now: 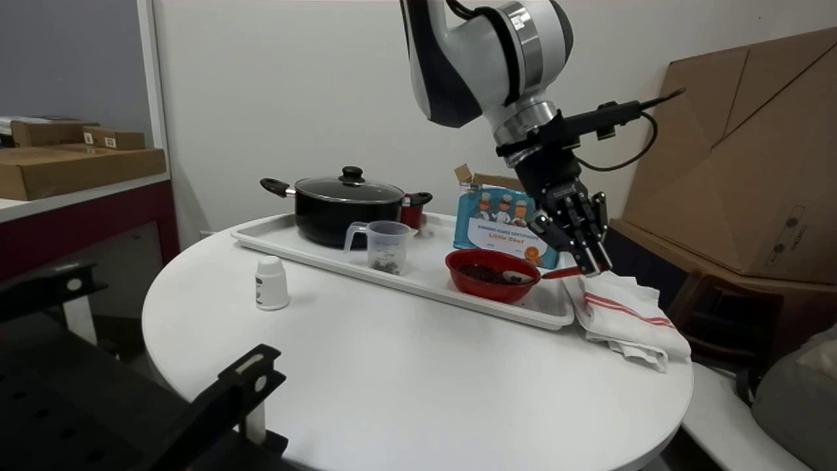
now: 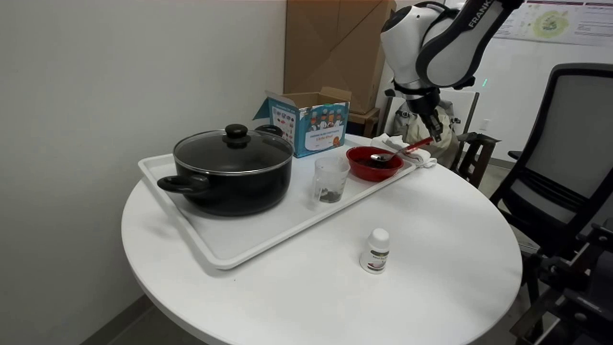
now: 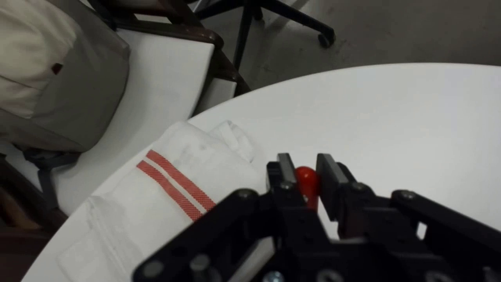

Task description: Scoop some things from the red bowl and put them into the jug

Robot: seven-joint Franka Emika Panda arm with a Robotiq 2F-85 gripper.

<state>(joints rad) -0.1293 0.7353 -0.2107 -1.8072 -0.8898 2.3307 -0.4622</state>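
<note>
My gripper [image 1: 593,264], also seen in an exterior view [image 2: 436,137], is shut on the red handle end of a spoon [image 1: 563,271]. In the wrist view the handle tip [image 3: 307,180] sits between my two finger pads [image 3: 305,164]. The spoon's metal head [image 2: 381,157] is inside the red bowl [image 1: 487,288], low over dark bits; whether it carries any is unclear. The red bowl also shows in an exterior view [image 2: 373,173]. The jug, a clear measuring cup [image 1: 389,245], [image 2: 331,176], stands upright with some dark bits at its bottom. Bowl and jug are out of the wrist view.
Bowl and jug stand on a white tray [image 1: 314,257] with a black lidded pot [image 1: 346,209]. A blue box [image 1: 507,226] stands behind the bowl. A white towel [image 3: 172,168] lies under my gripper. A small white bottle [image 2: 375,251] stands on the table in front.
</note>
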